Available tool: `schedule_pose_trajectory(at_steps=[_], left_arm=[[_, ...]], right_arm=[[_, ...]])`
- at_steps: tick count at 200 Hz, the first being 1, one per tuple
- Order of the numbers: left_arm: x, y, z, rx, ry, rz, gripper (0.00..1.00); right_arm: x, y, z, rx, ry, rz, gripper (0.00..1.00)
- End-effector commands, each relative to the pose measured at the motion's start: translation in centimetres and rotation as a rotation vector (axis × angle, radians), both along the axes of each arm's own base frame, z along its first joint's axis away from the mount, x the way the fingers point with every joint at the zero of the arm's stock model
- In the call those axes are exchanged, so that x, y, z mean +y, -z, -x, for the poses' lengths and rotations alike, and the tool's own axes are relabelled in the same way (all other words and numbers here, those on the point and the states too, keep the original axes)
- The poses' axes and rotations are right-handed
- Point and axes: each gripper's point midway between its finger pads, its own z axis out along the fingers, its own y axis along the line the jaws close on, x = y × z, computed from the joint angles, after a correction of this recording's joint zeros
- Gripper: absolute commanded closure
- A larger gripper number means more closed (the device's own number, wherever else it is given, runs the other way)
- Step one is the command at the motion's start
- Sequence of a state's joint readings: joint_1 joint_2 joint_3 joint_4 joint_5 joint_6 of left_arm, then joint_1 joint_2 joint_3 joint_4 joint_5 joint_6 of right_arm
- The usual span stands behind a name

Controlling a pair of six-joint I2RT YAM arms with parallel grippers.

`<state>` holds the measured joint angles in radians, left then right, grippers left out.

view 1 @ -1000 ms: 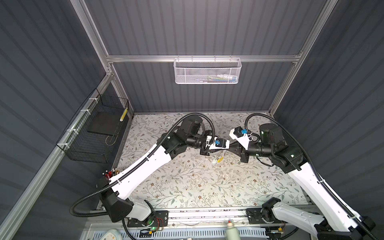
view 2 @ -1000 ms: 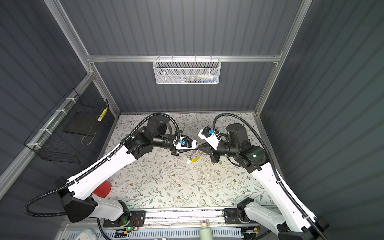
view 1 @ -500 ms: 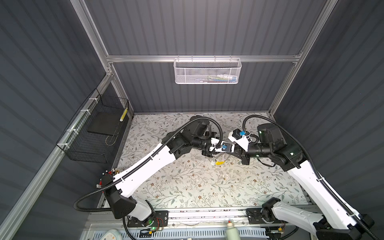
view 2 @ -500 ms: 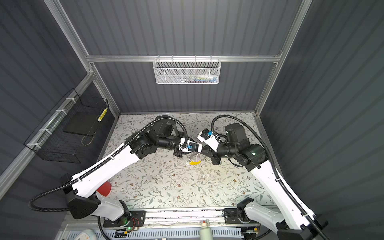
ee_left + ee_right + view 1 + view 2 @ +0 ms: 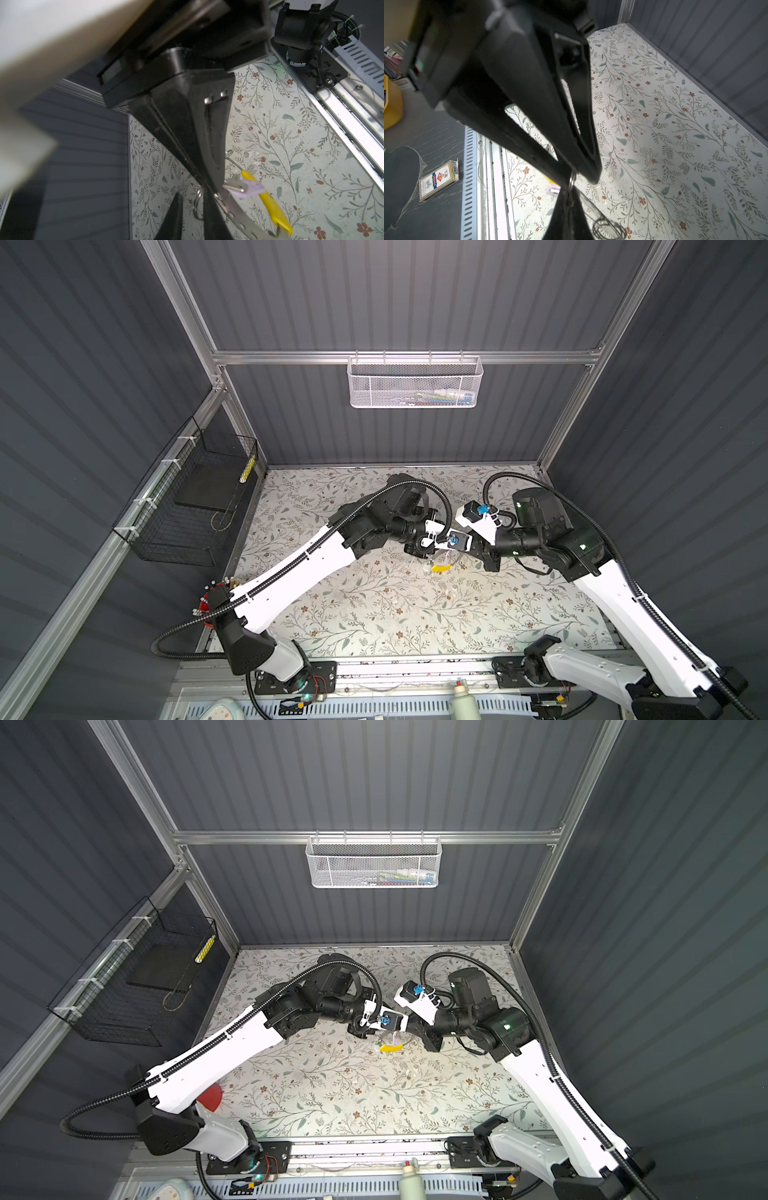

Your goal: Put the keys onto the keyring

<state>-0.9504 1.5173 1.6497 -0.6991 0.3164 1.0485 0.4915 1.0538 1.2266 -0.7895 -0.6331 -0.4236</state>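
Note:
The keyring hangs over the mat at mid-table; its yellow segment [image 5: 439, 568] [image 5: 390, 1048] shows in both top views. In the left wrist view its pale holed strap [image 5: 239, 218] runs to the yellow segment [image 5: 270, 204]. A key [image 5: 244, 188] with a lilac head lies against the strap. My right gripper [image 5: 569, 193] [image 5: 209, 185] is shut on the keyring's small metal ring [image 5: 197, 204] [image 5: 572, 179]. My left gripper [image 5: 193, 199] [image 5: 578, 176] meets it tip to tip, jaws narrowly open with that ring in the gap. Other keys are hidden.
A white mesh basket [image 5: 415, 383] hangs on the back wall and a black wire basket [image 5: 195, 506] on the left wall. A thin wire coil [image 5: 608, 228] sits at the strap's far end. A card box [image 5: 438, 182] lies beyond the front rail [image 5: 494, 166].
My left gripper has sunk slightly, still beside the right gripper's tip, and its jaws have narrowed. The right gripper has moved slightly down and toward the front with the keyring.

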Motion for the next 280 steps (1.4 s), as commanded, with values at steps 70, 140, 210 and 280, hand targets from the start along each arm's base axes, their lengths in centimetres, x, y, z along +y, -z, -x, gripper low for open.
schedule_pose_trajectory(at_steps=[70,140,210,280], left_arm=[[-0.1,0.7,0.4,0.006,0.028,-0.038,0.99],[-0.3,-3.4,1.2,0.136,0.032,0.226,1.0],[0.1,-5.5,0.0,0.355,-0.003,0.48,1.0],[-0.1,-7.9,-1.7,0.474,-0.089,0.705,1.0]], right_arm=[[0.3,-2.0,0.6,-0.082,-0.044,-0.024,1.0],[-2.3,-2.5,-0.6,-0.283,0.133,-0.046,0.69],[-4.2,-4.3,-0.8,-0.332,0.313,-0.188,0.69],[-2.7,-5.2,-2.3,-0.272,0.332,-0.274,0.69]])
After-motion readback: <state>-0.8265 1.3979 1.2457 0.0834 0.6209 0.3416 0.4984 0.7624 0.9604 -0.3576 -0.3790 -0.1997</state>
